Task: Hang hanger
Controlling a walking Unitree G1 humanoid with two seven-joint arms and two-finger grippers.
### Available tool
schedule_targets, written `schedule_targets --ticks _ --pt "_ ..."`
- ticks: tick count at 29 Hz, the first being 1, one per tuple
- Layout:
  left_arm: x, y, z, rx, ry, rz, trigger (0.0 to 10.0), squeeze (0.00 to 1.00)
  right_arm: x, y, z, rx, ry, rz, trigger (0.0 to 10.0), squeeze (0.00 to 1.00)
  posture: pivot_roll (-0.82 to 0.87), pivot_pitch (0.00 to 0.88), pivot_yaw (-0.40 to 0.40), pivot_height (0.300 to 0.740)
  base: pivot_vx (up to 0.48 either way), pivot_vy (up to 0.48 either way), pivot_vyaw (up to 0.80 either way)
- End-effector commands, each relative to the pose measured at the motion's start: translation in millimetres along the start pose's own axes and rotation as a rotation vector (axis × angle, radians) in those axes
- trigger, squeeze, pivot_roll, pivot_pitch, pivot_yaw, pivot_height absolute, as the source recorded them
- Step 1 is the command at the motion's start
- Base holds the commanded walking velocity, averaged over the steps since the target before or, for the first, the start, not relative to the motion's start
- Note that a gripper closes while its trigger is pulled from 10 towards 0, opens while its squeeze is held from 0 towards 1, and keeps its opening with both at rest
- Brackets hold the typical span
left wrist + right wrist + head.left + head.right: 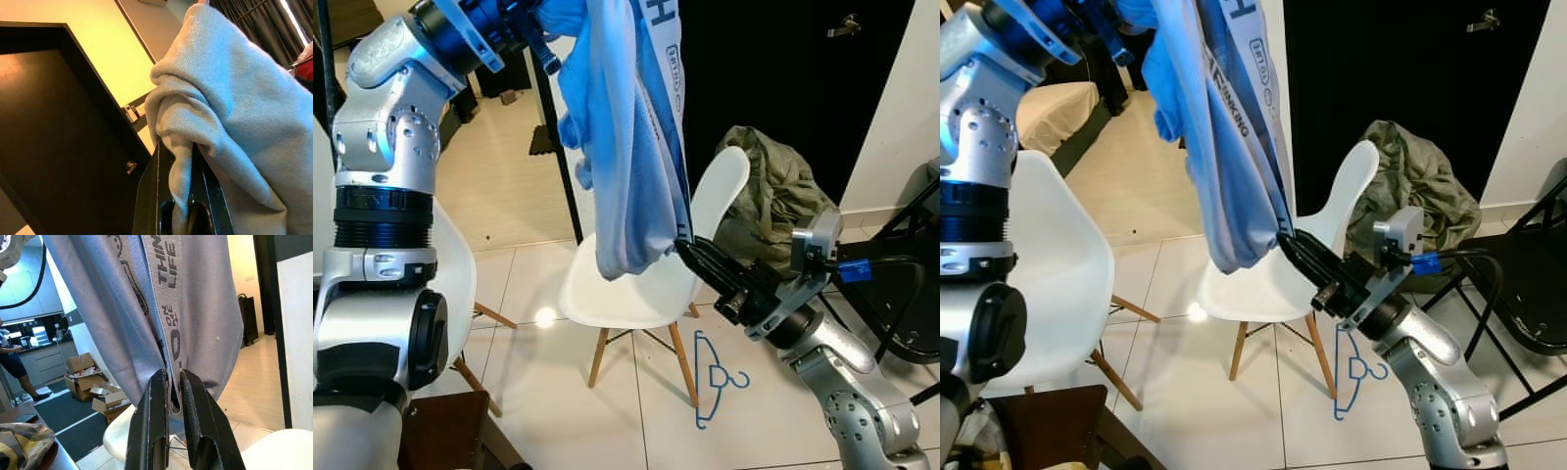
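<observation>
Blue hanger (717,380) flat on floor, below right gripper (690,252), long axis pointing away. Both grippers, left gripper (540,47) included, clamped on hanging garment (625,137).

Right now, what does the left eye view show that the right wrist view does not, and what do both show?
Left eye view alone: the blue hanger lying on the floor tiles beside the white chair, the raised left arm, and an olive cloth heap.
Right wrist view alone: cardboard boxes and a person standing at a counter.
Both: the right claw shut on the garment's lower edge.
</observation>
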State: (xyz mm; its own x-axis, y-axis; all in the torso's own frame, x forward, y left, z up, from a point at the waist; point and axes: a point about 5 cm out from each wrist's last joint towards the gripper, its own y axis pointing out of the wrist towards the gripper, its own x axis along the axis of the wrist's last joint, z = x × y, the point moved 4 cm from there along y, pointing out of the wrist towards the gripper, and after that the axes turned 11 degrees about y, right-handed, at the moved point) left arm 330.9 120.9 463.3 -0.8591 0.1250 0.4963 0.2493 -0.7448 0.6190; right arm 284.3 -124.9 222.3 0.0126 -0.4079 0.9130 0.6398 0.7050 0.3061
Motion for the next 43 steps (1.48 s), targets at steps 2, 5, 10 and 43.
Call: schedule_targets --ticks 2,5,10,43 --pt "12.9 1.8 7.2 0.010 0.034 -0.026 10.0 0.00 -3.6 2.0 2.9 0.004 -0.005 0.020 10.0 0.00 -0.12 0.000 0.099 0.710 0.000 0.000 0.00" --pt "13.7 2.5 6.9 0.008 0.034 -0.029 10.0 0.00 -3.7 2.2 2.1 -0.003 -0.007 0.020 7.0 0.00 -0.12 0.000 0.099 0.710 0.000 0.000 0.00" --pt "14.8 4.4 6.1 0.003 0.037 -0.034 10.0 0.00 -3.4 1.9 0.8 -0.012 -0.009 0.018 10.0 0.00 -0.12 0.000 0.100 0.710 0.000 0.000 0.00" --pt "-79.3 -82.3 5.3 -0.031 0.154 0.481 10.0 0.00 57.6 -38.8 -3.3 0.056 -0.084 -0.076 0.0 0.00 -0.13 0.000 0.100 0.710 0.000 0.000 0.00"
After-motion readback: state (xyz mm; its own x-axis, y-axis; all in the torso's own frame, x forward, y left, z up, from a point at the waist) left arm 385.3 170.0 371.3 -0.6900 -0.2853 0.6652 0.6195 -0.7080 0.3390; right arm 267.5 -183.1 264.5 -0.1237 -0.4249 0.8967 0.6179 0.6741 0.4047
